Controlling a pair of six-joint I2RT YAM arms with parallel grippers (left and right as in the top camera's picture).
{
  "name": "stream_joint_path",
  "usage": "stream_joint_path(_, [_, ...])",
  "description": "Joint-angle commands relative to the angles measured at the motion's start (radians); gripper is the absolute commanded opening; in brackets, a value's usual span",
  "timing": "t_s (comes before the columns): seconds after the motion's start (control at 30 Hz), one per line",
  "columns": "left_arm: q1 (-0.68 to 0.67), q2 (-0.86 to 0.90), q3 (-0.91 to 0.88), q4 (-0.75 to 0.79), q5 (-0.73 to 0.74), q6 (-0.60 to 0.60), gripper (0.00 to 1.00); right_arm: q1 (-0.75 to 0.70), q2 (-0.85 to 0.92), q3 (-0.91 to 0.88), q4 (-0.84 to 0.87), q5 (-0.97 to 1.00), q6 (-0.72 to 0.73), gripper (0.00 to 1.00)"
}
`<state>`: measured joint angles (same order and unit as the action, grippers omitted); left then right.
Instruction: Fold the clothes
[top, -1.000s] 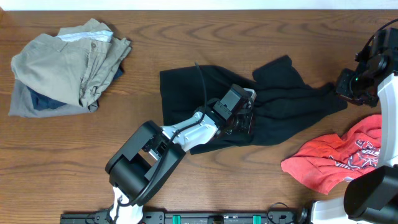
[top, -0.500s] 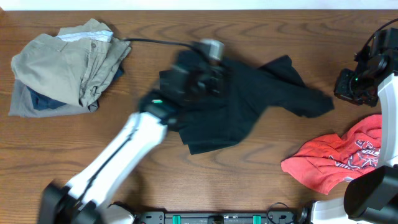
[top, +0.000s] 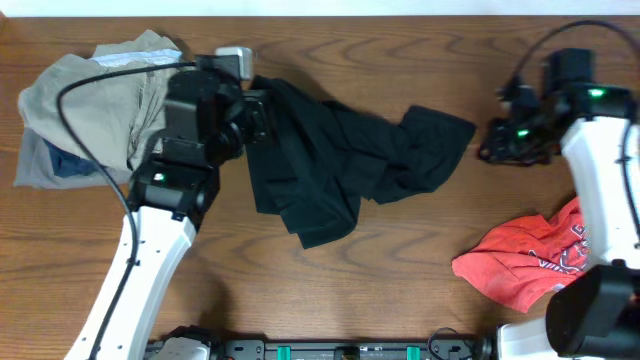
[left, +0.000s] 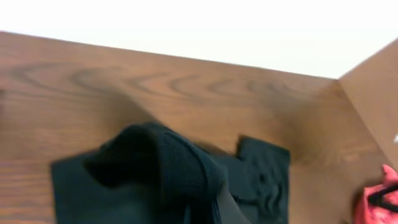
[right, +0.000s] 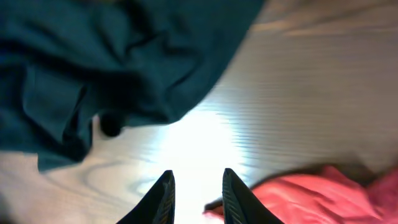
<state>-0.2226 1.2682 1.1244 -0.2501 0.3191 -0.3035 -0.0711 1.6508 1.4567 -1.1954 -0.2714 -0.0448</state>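
The black shirt (top: 330, 160) lies crumpled across the table's middle, its left part lifted. My left gripper (top: 256, 112) is shut on the shirt's upper left edge, next to the khaki pile. In the left wrist view the shirt (left: 161, 168) drapes over the left gripper (left: 208, 211) and hides most of the fingers. My right gripper (top: 497, 145) is open and empty just right of the shirt's right end. In the right wrist view the right gripper (right: 199, 196) is over bare wood, with the shirt (right: 112, 56) at upper left and the red tee (right: 311, 193) at lower right.
A pile of khaki and blue garments (top: 90, 110) sits at the back left. The red printed tee (top: 540, 260) lies bunched at the front right and shows at the edge of the left wrist view (left: 380, 199). The table's far edge (left: 186, 56) meets a white wall.
My left gripper has swung up and left toward the khaki pile, dragging the black shirt with it. My right arm has moved left to the shirt's right end.
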Motion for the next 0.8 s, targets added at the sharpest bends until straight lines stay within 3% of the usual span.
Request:
stream_joint_path(0.0, [0.027, -0.056, 0.01, 0.025, -0.045, 0.049, 0.06, 0.092, 0.021, -0.069, 0.032, -0.042, -0.063, 0.25])
stream_joint_path(0.23, [0.038, -0.102, 0.01, 0.05, -0.158, 0.048, 0.06, 0.314, 0.023, -0.236, 0.226, -0.185, -0.098, 0.3])
stream_joint_path(0.47, [0.038, -0.107, 0.01, 0.06, -0.194, 0.048, 0.06, 0.566, 0.024, -0.373, 0.572, -0.196, 0.096, 0.5])
stream_joint_path(0.77, [0.038, -0.107, 0.01, 0.06, -0.257, 0.048, 0.06, 0.811, 0.039, -0.473, 0.816, -0.009, 0.262, 0.6])
